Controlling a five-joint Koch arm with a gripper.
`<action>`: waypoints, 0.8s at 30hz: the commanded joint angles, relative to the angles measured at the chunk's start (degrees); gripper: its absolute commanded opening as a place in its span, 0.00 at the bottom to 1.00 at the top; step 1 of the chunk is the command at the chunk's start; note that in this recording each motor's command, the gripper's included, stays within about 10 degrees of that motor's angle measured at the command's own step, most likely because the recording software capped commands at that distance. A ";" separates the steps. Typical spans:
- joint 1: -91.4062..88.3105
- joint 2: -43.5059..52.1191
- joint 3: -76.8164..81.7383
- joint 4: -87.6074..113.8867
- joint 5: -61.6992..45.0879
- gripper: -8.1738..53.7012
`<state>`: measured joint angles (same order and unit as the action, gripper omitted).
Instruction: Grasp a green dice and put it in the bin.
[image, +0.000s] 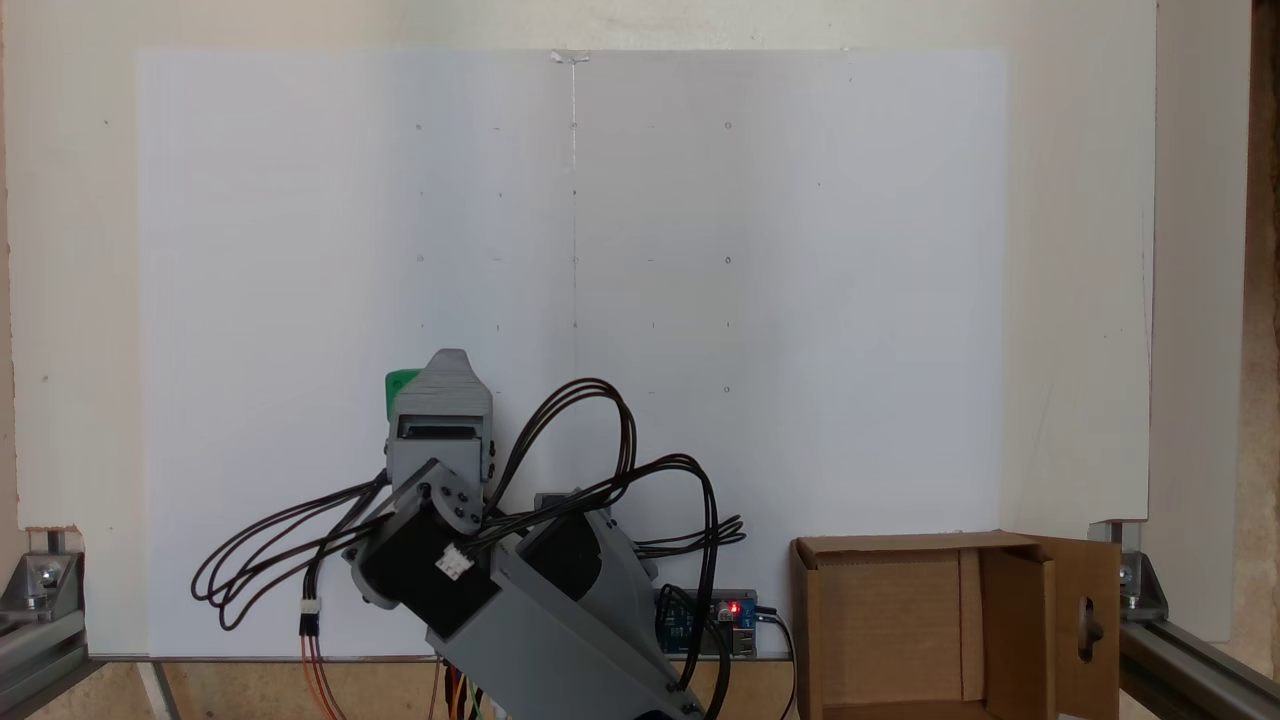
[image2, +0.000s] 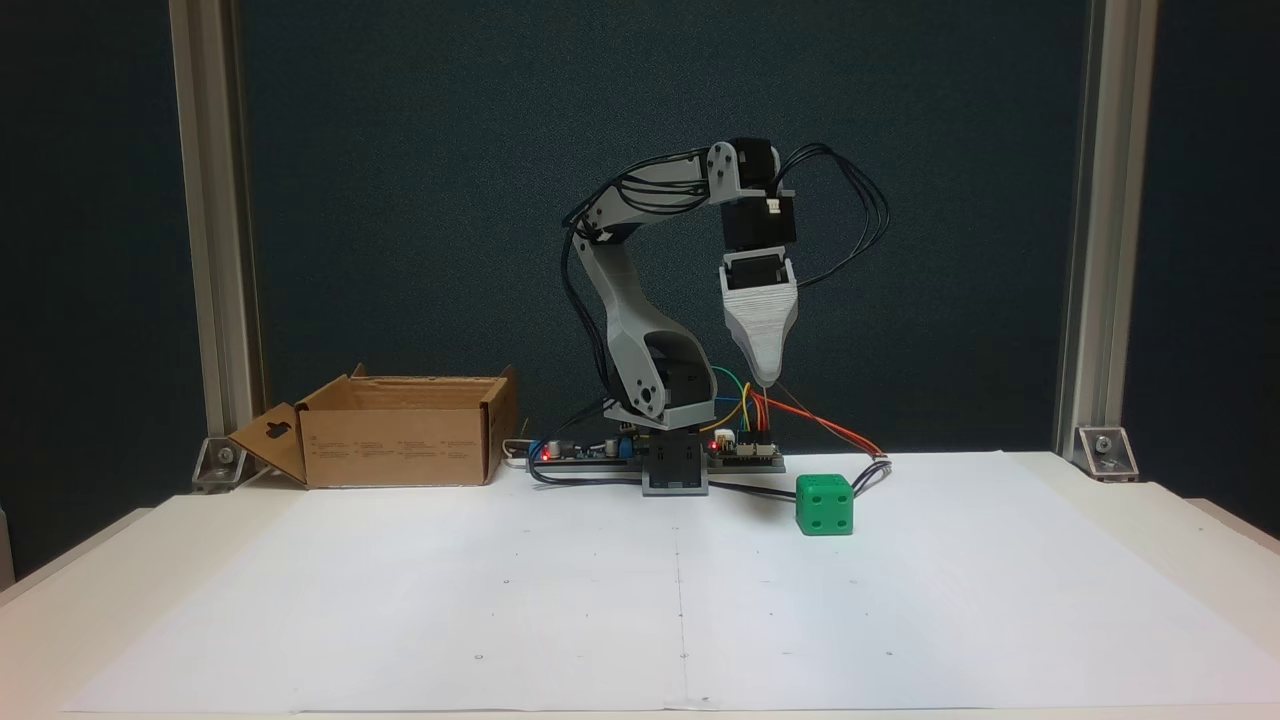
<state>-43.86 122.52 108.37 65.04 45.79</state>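
The green dice (image2: 825, 505) is a small bright green cube with rounded corners, resting flat on the white sheet, four pips on its near face; in a fixed view from above only its green edge (image: 401, 392) shows; the bin (image2: 400, 430), an open brown cardboard box, stands well apart, its keyhole-cut flap (image: 1087, 625) folded outward.

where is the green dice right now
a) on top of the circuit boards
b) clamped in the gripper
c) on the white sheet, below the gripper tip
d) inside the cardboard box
c: the green dice rests on the white sheet, with the gripper hanging above it and the cardboard box off to the side.
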 joint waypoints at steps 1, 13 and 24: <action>-0.44 0.26 -4.13 0.26 5.71 0.84; -0.44 -1.14 -4.04 -0.35 5.80 0.86; -2.29 -13.10 -4.31 -2.29 8.17 0.86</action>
<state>-45.35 109.60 108.37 62.75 47.46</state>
